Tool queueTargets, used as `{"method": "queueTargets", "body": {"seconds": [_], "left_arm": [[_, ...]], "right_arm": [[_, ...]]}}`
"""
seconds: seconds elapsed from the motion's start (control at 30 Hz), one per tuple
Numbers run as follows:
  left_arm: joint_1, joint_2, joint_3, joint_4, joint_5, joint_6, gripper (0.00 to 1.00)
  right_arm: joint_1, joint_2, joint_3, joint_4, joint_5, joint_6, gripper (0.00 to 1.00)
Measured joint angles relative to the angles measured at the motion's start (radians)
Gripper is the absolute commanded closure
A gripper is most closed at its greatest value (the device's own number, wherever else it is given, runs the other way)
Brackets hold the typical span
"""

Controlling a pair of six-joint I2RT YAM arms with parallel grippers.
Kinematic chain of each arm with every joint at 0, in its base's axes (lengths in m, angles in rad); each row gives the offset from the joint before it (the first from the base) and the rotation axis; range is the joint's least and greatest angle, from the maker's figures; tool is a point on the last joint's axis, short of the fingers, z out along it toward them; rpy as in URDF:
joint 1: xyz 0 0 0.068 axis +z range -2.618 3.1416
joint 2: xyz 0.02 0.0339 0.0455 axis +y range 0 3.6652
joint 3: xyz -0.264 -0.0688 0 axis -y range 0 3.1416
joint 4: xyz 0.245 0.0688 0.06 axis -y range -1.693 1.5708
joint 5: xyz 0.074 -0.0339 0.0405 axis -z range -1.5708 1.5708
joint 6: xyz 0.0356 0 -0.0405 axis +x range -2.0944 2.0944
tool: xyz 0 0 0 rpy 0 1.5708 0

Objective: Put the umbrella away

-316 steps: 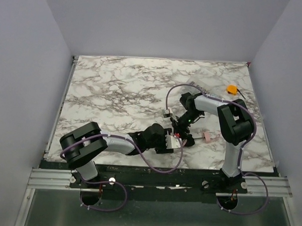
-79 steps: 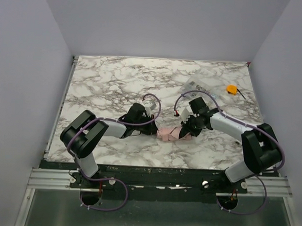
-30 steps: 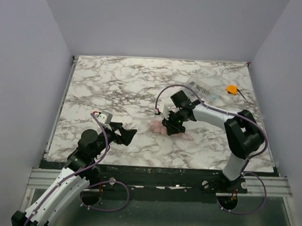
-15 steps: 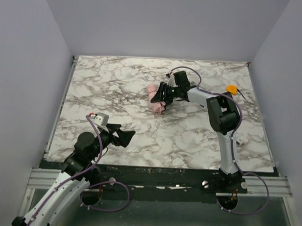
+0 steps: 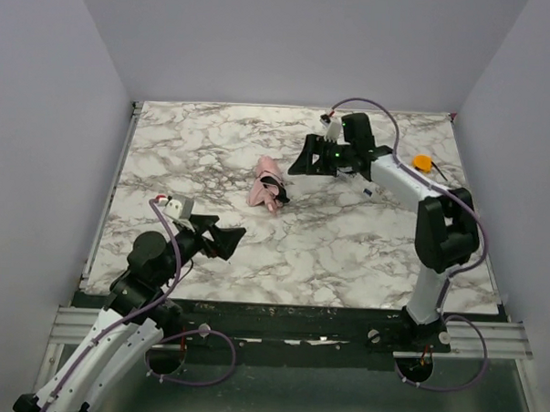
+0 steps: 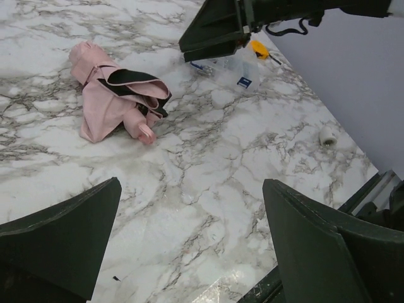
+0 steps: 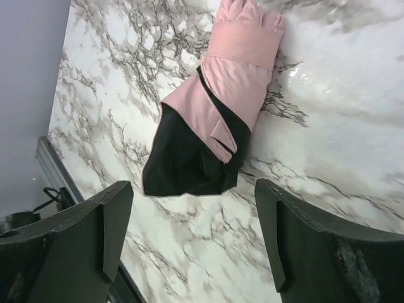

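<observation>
The pale pink folded umbrella (image 5: 266,184) lies loose on the marble table (image 5: 195,157), left of centre, with a dark flap of its lining spread open (image 7: 183,161). My right gripper (image 5: 298,164) hovers just behind and to the right of it, open, with nothing between its fingers (image 7: 192,189). My left gripper (image 5: 230,240) is open at the near left, well short of the umbrella (image 6: 104,95), and holds nothing (image 6: 191,189). The right gripper's dark fingers (image 6: 214,28) show at the top of the left wrist view.
A clear labelled plastic packet (image 6: 243,66) lies under the right arm at the back right. Beside it is a small orange object (image 5: 422,162). A small white cylinder (image 6: 328,136) rests near the right edge. Grey walls enclose the table.
The right gripper carried the umbrella toward the back left, then opened and let go, drawing back to the right. The umbrella now lies free. The left arm has risen and moved out to the near left.
</observation>
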Motion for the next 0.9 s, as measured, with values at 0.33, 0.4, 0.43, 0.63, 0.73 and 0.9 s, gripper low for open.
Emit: {"method": "queueTargets", "body": {"seconds": [0.33, 0.4, 0.43, 0.63, 0.73, 0.9], "left_arm": [[0.095, 0.222, 0.201, 0.004, 0.143, 0.040, 0.01], [0.143, 0.251, 0.208, 0.011, 0.209, 0.029, 0.02], [0.195, 0.266, 0.208, 0.021, 0.268, 0.014, 0.01], [0.537, 0.290, 0.209, 0.074, 0.526, -0.060, 0.02], [0.590, 0.286, 0.241, 0.013, 0.549, -0.006, 0.02], [0.590, 0.229, 0.243, -0.040, 0.550, 0.101, 0.01]], "right_arm": [[-0.045, -0.390, -0.094, -0.217, 0.063, -0.457, 0.00], [-0.070, -0.479, -0.156, -0.227, 0.031, -0.502, 0.00], [-0.104, -0.531, -0.195, -0.226, -0.002, -0.510, 0.00], [-0.346, -0.805, -0.373, -0.183, -0.061, -0.493, 0.00], [-0.376, -0.925, -0.446, -0.139, -0.070, -0.453, 0.00], [-0.430, -1.030, -0.538, -0.046, -0.088, -0.362, 0.00]]}}
